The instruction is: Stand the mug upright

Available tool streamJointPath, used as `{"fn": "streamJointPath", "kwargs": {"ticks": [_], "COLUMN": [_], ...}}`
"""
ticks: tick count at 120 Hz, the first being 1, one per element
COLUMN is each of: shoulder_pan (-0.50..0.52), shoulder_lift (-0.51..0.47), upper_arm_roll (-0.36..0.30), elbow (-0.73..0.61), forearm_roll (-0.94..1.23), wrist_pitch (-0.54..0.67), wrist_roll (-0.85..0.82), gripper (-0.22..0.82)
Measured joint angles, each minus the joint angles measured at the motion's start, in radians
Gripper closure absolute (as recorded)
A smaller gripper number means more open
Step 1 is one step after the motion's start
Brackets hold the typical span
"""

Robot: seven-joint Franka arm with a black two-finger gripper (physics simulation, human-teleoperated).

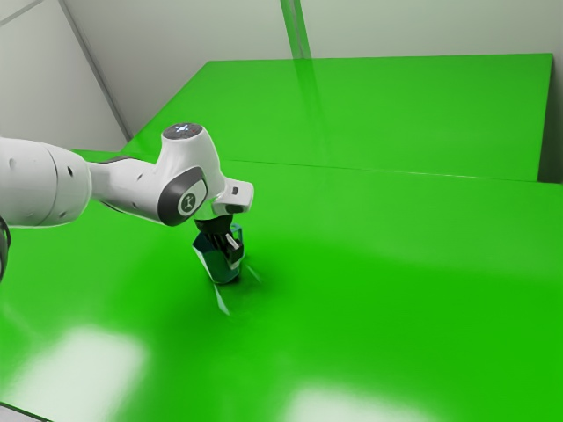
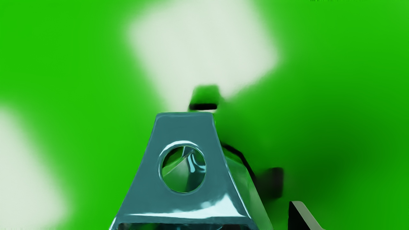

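At the exterior view's left-centre, my gripper (image 1: pixel 229 244) points down to the table, its dark fingers overlapping the teal mug (image 1: pixel 212 263). The mug looks slanted there; which end its opening faces, I cannot tell. Seen from the hand, the glossy teal mug (image 2: pixel 179 204) stands close under the camera, a sloping face with a round hole towards it. My gripper (image 2: pixel 207 222) is open around part of the mug: one finger (image 2: pixel 304 216) stands beside it with green surface between them. The mug hides the other finger.
The glossy green table (image 1: pixel 378 308) spreads around the mug, with pale reflections on it. Behind it lies another green surface (image 1: pixel 396 114), with pale walls beyond. The arm reaches in from the exterior view's left.
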Motion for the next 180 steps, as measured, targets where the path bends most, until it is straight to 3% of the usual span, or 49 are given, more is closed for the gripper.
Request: {"fn": "streamJointPath", "kwargs": {"ticks": [37, 61, 101, 116, 134, 153, 180], "shoulder_pan": [0.001, 0.000, -0.002, -0.001, 0.007, 0.017, 0.002], "shoulder_lift": [-0.010, -0.052, -0.167, -0.186, -0.144, -0.036, -0.009], "upper_arm_roll": [0.000, -0.001, -0.007, -0.008, -0.005, 0.007, 0.014], "elbow": [0.001, 0.002, 0.023, 0.115, 0.311, 0.546, 0.637], "forearm_roll": [-0.002, -0.003, -0.017, -0.016, -0.021, -0.060, -0.086], "wrist_pitch": [-0.003, -0.012, -0.070, -0.138, -0.303, -0.518, -0.688], "wrist_roll": [-0.011, -0.016, -0.023, -0.029, -0.053, -0.094, -0.161], "gripper": [0.20, 0.08, 0.02, 0.01, 0.00, 0.00, 0.00]}}
